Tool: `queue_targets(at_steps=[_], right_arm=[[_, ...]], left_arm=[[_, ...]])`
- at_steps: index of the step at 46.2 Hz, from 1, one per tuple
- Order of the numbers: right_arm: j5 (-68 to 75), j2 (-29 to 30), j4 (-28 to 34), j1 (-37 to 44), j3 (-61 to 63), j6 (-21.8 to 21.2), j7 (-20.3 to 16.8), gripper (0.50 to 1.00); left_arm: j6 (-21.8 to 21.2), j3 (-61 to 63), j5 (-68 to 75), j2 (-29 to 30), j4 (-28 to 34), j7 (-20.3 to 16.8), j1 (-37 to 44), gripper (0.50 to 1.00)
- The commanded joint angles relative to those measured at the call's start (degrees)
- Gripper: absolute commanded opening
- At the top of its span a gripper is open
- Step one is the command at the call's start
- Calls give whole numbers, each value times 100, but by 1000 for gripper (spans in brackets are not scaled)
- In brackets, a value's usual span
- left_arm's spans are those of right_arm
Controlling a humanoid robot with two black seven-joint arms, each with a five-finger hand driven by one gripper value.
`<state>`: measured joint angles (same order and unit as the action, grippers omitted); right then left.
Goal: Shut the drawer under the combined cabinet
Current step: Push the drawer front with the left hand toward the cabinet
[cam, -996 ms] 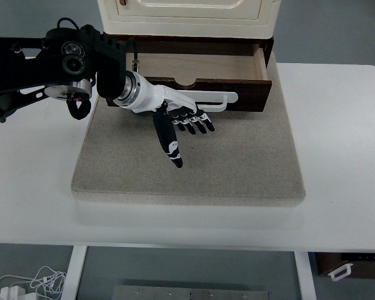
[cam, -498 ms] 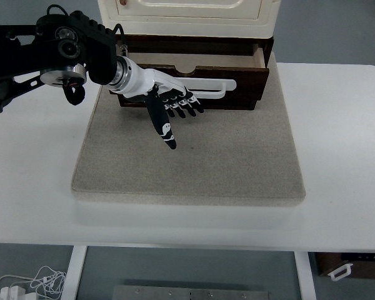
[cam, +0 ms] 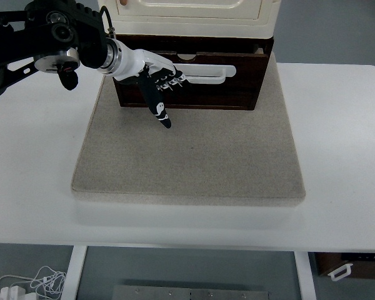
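pressing flat against dark brown wooden drawer [cam: 194,87] front, left hand [cam: 151,80] at left end of white bar handle [cam: 203,75], fingers spread, grasping nothing. drawer beneath cream cabinet [cam: 190,15], seemingly nearly shut; long axis crosswise, push directed toward cabinet.

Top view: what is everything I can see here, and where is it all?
Cabinet: one, cream, top centre, at the mat's far end.
Drawer: one, dark brown, under the cabinet, nearly pushed in.
Drawer handle: one, white, across the drawer front.
Mat: one, beige-grey, centre of the table.
Table: one, white, across the picture.
Cables: white, bottom left, below the table.
Left hand: one, white with black fingers, against the drawer front, holding nothing.
Right arm: not in view.
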<state>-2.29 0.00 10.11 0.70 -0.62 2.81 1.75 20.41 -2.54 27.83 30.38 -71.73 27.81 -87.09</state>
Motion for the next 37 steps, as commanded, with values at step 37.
queue_targets(at_steps=[37], right_arm=[[1, 0, 0, 0, 0, 0, 0, 952]], left_arm=[[-239, -18, -6, -50, 432, -118, 17, 1000]])
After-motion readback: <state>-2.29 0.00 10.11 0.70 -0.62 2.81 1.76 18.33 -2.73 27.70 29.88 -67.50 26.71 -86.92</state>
